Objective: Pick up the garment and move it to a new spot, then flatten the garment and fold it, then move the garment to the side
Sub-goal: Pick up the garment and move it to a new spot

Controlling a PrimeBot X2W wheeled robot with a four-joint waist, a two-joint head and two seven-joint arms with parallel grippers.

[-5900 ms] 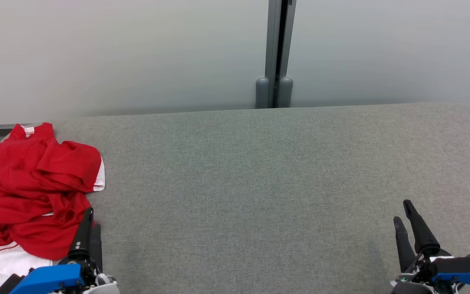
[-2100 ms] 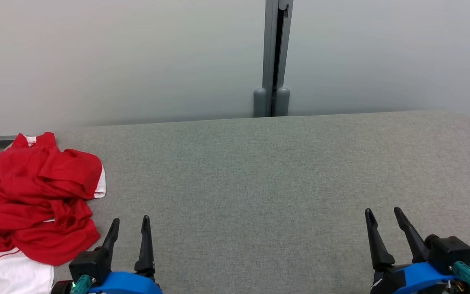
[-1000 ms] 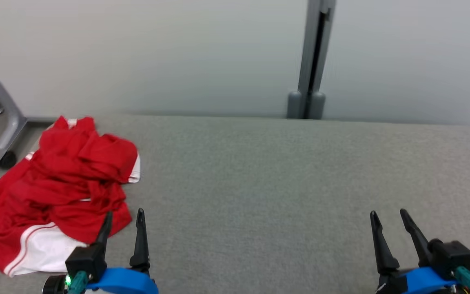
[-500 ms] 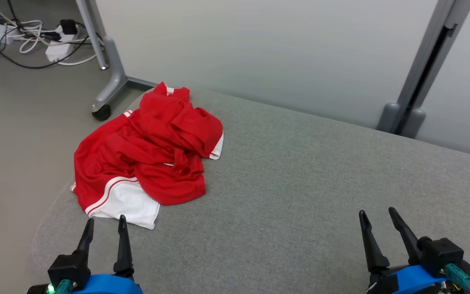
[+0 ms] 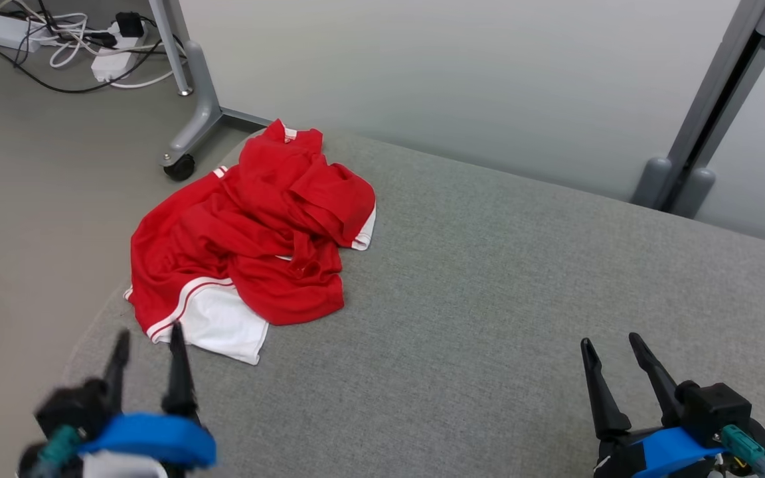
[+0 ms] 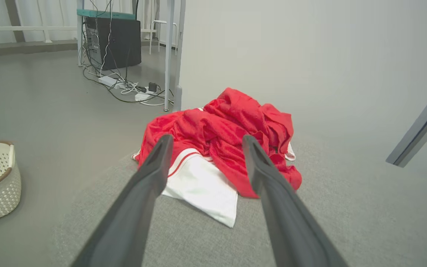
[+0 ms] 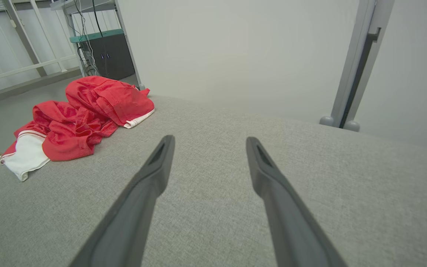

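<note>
**Status.** No step of the task is completed. The garment, red with a white panel, is lying crumpled at the far left corner of the grey padded surface. It is not yet lifted, flattened or folded.

**Claws.** I am holding my left claw spread and empty, just on the near side of the garment's white hem and apart from it. I am holding my right claw spread and empty too, at the near right, well apart from the garment.

**Remaining.** Pick-up, relocation, flattening, folding and moving aside.

**Edges.**
- The garment's left side is lying along the rounded left edge of the surface, with floor beyond. Whether cloth is hanging over that edge I cannot tell.
- A frame leg with a caster is standing just past the far left corner.
- A pale partition is running along the far edge.

**Open room.** Bare surface is stretching rightward from the garment, so I am judging that side best for the new spot.
</note>
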